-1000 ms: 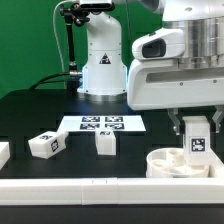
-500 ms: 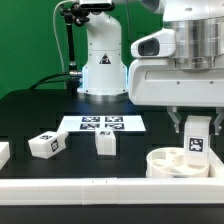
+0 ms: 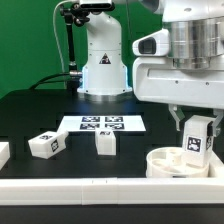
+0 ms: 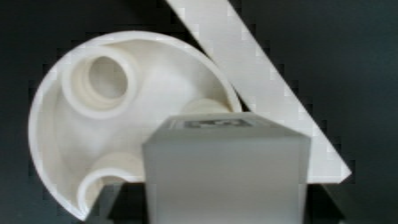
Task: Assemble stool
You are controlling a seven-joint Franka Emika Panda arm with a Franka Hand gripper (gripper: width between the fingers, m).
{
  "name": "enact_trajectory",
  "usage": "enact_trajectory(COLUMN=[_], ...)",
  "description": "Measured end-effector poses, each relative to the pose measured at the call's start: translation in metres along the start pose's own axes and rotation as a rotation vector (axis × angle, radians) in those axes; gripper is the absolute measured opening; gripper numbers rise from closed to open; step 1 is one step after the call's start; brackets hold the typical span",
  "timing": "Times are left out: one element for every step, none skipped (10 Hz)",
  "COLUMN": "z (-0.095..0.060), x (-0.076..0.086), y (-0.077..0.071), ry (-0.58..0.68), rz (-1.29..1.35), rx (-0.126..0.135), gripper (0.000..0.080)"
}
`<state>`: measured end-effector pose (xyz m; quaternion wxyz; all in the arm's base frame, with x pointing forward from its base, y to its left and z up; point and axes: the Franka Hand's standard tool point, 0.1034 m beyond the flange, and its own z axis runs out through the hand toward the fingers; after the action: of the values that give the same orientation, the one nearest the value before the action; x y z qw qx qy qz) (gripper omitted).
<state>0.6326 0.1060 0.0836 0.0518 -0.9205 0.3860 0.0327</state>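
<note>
Exterior view, stock listed by size. Table (image 3: 30,110): black and flat, carrying every part. Gripper (image 3: 197,124): at the right of the frame, pointing down, its two fingers closed on the flanks of one stool leg. Seat (image 3: 170,168): a white plastic round shallow ring at the lower right of the frame, lying flat just behind the long white border rail (image 3: 90,186). It appears rigid, light and smooth-skinned, so a push is likely to slide it on the table. The best hold is judged to be across the thin rim. The wrist view shows a round socket (image 4: 111,72) standing up from its floor. Held leg (image 3: 199,147): a small blocky white piece with a square tag facing the camera, hanging slightly tilted over the seat's right half. Whether its lower end touches the seat cannot be told. It is probably stiff, light and slick, with flat parallel sides that suit a pinch near the upper end, leaving the lower end free to enter a socket. Tilted leg (image 3: 45,144): lower left of the frame, loose, well apart from the seat. Leg lying end-on to the camera: lower centre of the frame, loose, and the same hold is advised.
</note>
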Motion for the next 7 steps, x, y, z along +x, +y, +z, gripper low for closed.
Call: enact_trajectory(z=[0.0003,0.0003,0.0004,0.0007,0.0014,0.0029,0.0029], x=[0.0012,0.0020,0.0026,0.0031,0.0031,0.0022,0.0017], y=[0.0006,0.0004,0.0000,-0.0011,-0.0027,-0.0045,-0.0054], ry=[-0.013,-0.018,-0.028,-0.030,-0.031,-0.039,-0.048], rz=[0.086,0.162,0.261,0.332,0.399,0.502,0.556], rx=[0.017,0.026,0.040,0.053,0.071,0.095,0.101], gripper=[0.0340,0.0340,0.0340,0.0340,0.0340,0.0340,0.0340])
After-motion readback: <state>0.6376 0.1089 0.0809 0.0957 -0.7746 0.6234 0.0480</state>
